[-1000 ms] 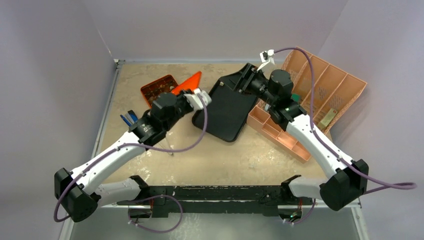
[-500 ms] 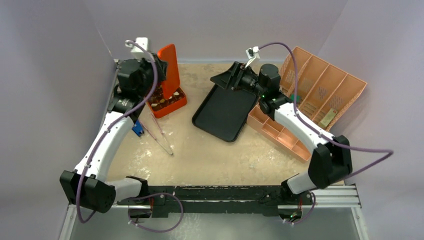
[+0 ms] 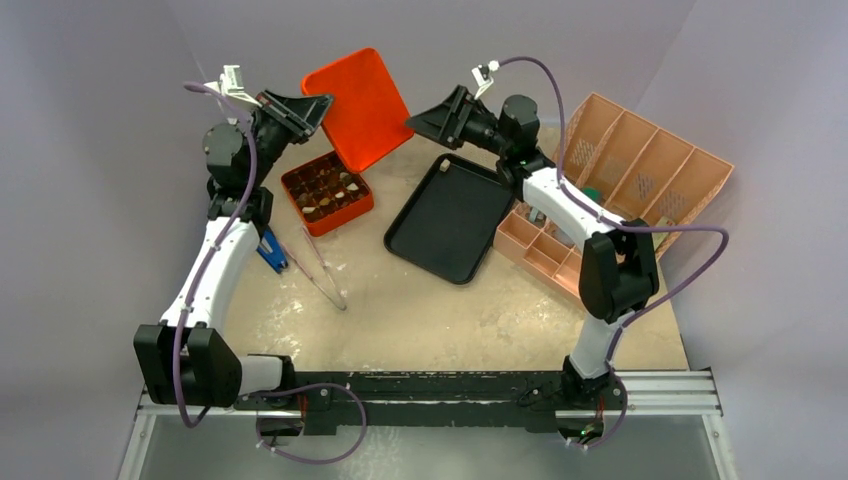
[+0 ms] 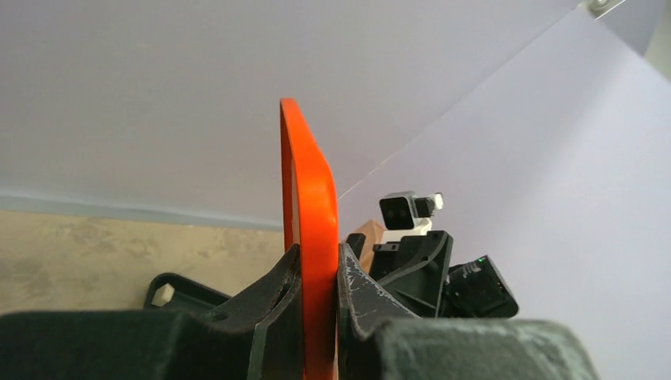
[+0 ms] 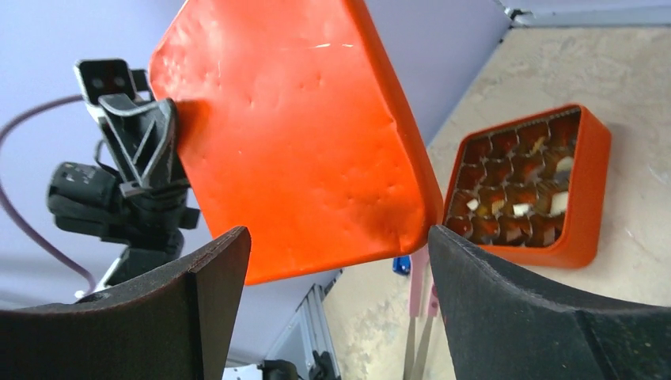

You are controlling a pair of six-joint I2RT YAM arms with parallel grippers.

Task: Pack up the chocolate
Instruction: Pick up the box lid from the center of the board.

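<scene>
Overhead, mottled beige tabletop (image 3: 420,310), lilac walls (image 3: 120,150), chocolate (image 3: 325,192) in orange box (image 3: 347,222)

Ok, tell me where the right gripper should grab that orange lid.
Probably the free edge of the orange lid nearest the right gripper, opposite where the left gripper pinches it. Come from the right, one finger on each flat face: it is a thin panel held up in the air.
</scene>
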